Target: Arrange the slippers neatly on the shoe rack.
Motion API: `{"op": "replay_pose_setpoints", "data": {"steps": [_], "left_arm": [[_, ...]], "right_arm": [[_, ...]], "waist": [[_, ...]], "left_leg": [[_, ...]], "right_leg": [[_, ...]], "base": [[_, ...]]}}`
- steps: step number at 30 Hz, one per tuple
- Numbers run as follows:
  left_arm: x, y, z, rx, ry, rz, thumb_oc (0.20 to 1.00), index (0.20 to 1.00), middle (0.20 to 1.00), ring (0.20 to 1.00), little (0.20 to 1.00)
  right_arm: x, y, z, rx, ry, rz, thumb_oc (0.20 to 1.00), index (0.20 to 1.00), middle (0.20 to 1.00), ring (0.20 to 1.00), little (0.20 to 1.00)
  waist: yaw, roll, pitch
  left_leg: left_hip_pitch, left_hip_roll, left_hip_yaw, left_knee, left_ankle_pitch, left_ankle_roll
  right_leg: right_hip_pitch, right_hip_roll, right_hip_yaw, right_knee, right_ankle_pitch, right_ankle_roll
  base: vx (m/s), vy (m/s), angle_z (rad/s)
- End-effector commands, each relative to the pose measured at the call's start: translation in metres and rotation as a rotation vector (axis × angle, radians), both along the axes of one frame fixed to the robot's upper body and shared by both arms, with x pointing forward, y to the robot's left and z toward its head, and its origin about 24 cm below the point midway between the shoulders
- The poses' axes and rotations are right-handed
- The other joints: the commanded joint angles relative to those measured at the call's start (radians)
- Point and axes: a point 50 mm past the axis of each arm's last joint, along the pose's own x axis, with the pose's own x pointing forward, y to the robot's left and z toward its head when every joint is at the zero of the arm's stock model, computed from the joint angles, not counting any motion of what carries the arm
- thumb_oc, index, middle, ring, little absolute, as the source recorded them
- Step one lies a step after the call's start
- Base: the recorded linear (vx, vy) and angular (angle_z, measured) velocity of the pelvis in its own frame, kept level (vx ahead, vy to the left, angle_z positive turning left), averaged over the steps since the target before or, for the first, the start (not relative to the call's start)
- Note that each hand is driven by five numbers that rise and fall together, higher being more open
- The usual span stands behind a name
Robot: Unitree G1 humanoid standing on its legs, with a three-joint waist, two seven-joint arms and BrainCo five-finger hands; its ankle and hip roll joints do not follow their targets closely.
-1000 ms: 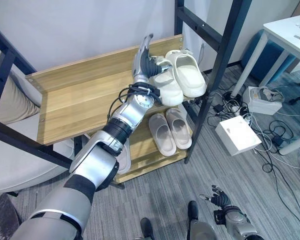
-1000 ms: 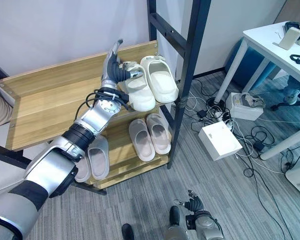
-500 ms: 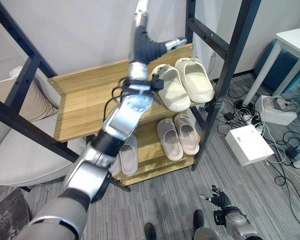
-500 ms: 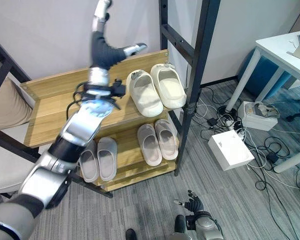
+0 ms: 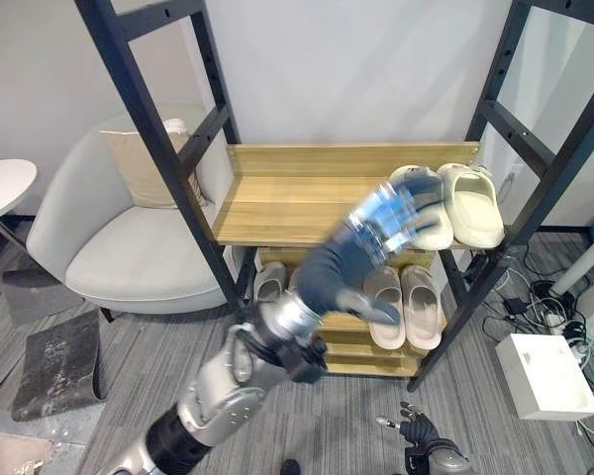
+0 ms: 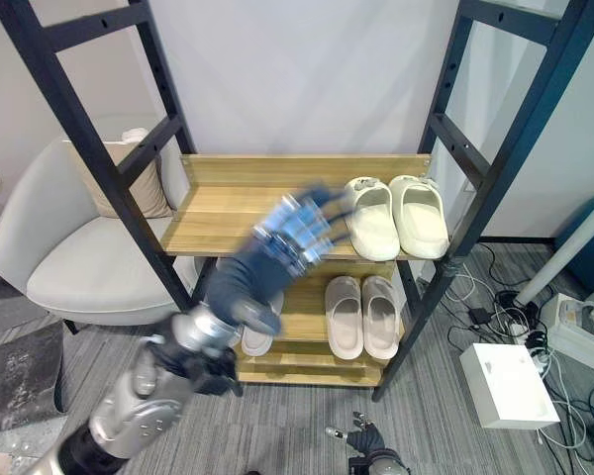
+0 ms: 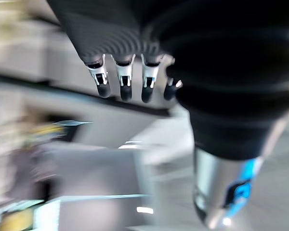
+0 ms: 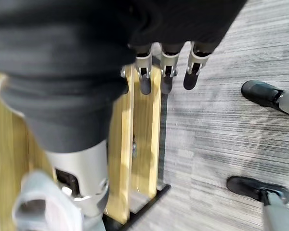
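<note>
Left hand [image 5: 376, 237] pulled back off the shelf since earlier, fingers spread, empty. White slippers [image 6: 396, 216] paired on shoe rack [image 6: 247, 198] upper shelf. Right hand [image 5: 416, 433] low, relaxed, empty.

Cream slippers [image 6: 396, 215] lie paired on the wooden shoe rack's [image 6: 228, 213] upper shelf.
</note>
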Motion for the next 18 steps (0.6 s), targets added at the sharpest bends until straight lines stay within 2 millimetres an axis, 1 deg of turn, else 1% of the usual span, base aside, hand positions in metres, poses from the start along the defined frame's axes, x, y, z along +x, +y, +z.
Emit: {"op": "replay_pose_setpoints", "data": {"steps": [1, 2, 3, 4, 5, 6, 7, 8, 10, 12, 13, 14, 17, 18], "left_arm": [[0.010, 0.004, -0.019, 0.192, -0.123, 0.031, 1.000, 1.000, 1.000, 1.000, 1.000], [0.012, 0.007, -0.036, 0.258, -0.099, 0.065, 1.000, 1.000, 1.000, 1.000, 1.000], [0.008, 0.006, -0.053, 0.328, -0.080, 0.062, 1.000, 1.000, 1.000, 1.000, 1.000], [0.008, 0.006, -0.053, 0.327, -0.080, 0.062, 1.000, 1.000, 1.000, 1.000, 1.000], [0.005, 0.018, -0.108, 0.544, 0.023, 0.163, 1.000, 1.000, 1.000, 1.000, 1.000], [0.005, 0.017, -0.108, 0.543, 0.023, 0.163, 1.000, 1.000, 1.000, 1.000, 1.000], [0.004, 0.024, -0.129, 0.626, 0.071, 0.217, 1.000, 1.000, 1.000, 1.000, 1.000], [0.006, 0.031, -0.138, 0.691, 0.064, 0.260, 1.000, 1.000, 1.000, 1.000, 1.000], [0.000, 0.045, -0.168, 0.786, 0.186, 0.338, 1.000, 1.000, 1.000, 1.000, 1.000], [-0.004, 0.061, -0.190, 0.847, 0.296, 0.438, 1.000, 1.000, 1.000, 1.000, 1.000], [-0.015, 0.080, -0.213, 0.818, 0.533, 0.600, 1.000, 1.000, 1.000, 1.000, 1.000], [-0.014, 0.080, -0.213, 0.817, 0.533, 0.600, 1.000, 1.000, 1.000, 1.000, 1.000], [-0.023, 0.103, -0.231, 0.733, 0.801, 0.794, 1.000, 1.000, 1.000, 1.000, 1.000], [-0.023, 0.103, -0.231, 0.732, 0.800, 0.794, 1.000, 1.000, 1.000, 1.000, 1.000]], "right_arm": [[0.025, 0.016, 0.011, 0.013, -0.093, 0.061, 1.000, 1.000, 1.000, 1.000, 1.000], [0.023, 0.017, 0.010, 0.017, -0.089, 0.065, 1.000, 1.000, 1.000, 1.000, 1.000], [0.025, 0.019, 0.011, 0.014, -0.093, 0.075, 1.000, 1.000, 1.000, 1.000, 1.000], [0.024, 0.019, 0.011, 0.014, -0.093, 0.075, 1.000, 1.000, 1.000, 1.000, 1.000], [0.027, 0.027, 0.013, 0.013, -0.115, 0.105, 1.000, 1.000, 1.000, 1.000, 1.000], [0.026, 0.027, 0.013, 0.011, -0.114, 0.106, 1.000, 1.000, 1.000, 1.000, 1.000], [0.027, 0.029, 0.015, 0.011, -0.126, 0.118, 1.000, 1.000, 1.000, 1.000, 1.000], [0.027, 0.029, 0.015, 0.014, -0.130, 0.118, 1.000, 1.000, 1.000, 1.000, 1.000], [0.027, 0.030, 0.017, 0.012, -0.143, 0.132, 1.000, 1.000, 1.000, 1.000, 1.000], [0.025, 0.029, 0.017, 0.006, -0.143, 0.128, 1.000, 1.000, 1.000, 1.000, 1.000], [0.023, 0.029, 0.016, 0.003, -0.134, 0.118, 1.000, 1.000, 1.000, 1.000, 1.000], [0.024, 0.029, 0.017, 0.003, -0.134, 0.118, 1.000, 1.000, 1.000, 1.000, 1.000], [0.027, 0.025, 0.017, 0.000, -0.133, 0.071, 1.000, 1.000, 1.000, 1.000, 1.000], [0.027, 0.025, 0.017, 0.000, -0.134, 0.071, 1.000, 1.000, 1.000, 1.000, 1.000]], "waist": [[0.005, -0.021, 0.059], [0.004, -0.022, 0.060], [0.001, -0.023, 0.062], [0.001, -0.023, 0.061], [0.000, -0.029, 0.069], [-0.001, -0.028, 0.068], [-0.002, -0.030, 0.071], [-0.003, -0.032, 0.071], [-0.006, -0.035, 0.074], [-0.006, -0.037, 0.073], [0.005, -0.041, 0.074], [0.003, -0.041, 0.072], [0.022, -0.048, 0.073], [0.020, -0.049, 0.071]], "left_leg": [[0.013, -0.012, -0.012, -0.006, -0.035, -0.015], [0.010, -0.015, -0.014, -0.006, -0.030, -0.013], [0.011, -0.015, -0.015, -0.006, -0.031, -0.012], [0.011, -0.015, -0.015, -0.006, -0.031, -0.012], [0.014, -0.015, -0.018, -0.005, -0.031, -0.009], [0.014, -0.015, -0.018, -0.005, -0.031, -0.009], [0.016, -0.015, -0.018, -0.005, -0.030, -0.008], [0.015, -0.016, -0.018, -0.005, -0.030, -0.006], [0.020, -0.015, -0.014, -0.003, -0.034, -0.005], [0.018, -0.017, -0.016, -0.003, -0.028, -0.001], [0.019, -0.018, -0.020, -0.001, -0.029, -0.001], [0.015, -0.020, -0.022, -0.002, -0.025, 0.000], [0.016, -0.023, -0.034, 0.000, -0.024, -0.001], [0.011, -0.024, -0.036, -0.001, -0.021, 0.001]], "right_leg": [[0.055, 0.049, -0.031, 0.001, -0.122, 0.026], [0.054, 0.047, -0.034, 0.001, -0.119, 0.025], [0.055, 0.047, -0.034, 0.001, -0.120, 0.025], [0.055, 0.047, -0.034, 0.001, -0.120, 0.025], [0.058, 0.049, -0.033, 0.001, -0.121, 0.024], [0.059, 0.048, -0.033, 0.001, -0.122, 0.024], [0.061, 0.049, -0.033, 0.001, -0.121, 0.023], [0.060, 0.048, -0.033, 0.001, -0.120, 0.023], [0.064, 0.049, -0.032, 0.001, -0.121, 0.024], [0.062, 0.046, -0.035, 0.001, -0.117, 0.023], [0.067, 0.047, -0.042, 0.001, -0.119, 0.021], [0.064, 0.045, -0.044, 0.001, -0.117, 0.022], [0.071, 0.046, -0.060, 0.001, -0.119, 0.019], [0.067, 0.045, -0.063, 0.001, -0.117, 0.020]], "base": [[0.00, 0.000, 0.00], [0.00, 0.000, 0.00], [0.00, 0.000, 0.00], [0.00, 0.000, 0.00], [-0.02, 0.016, 0.04], [-0.02, 0.018, 0.06], [-0.01, 0.007, 0.04], [-0.01, 0.008, 0.07], [0.00, 0.004, 0.06], [0.00, 0.000, 0.00], [0.00, 0.000, 0.00], [0.00, 0.001, 0.05], [0.00, -0.004, 0.17], [0.01, -0.006, 0.28]]}}
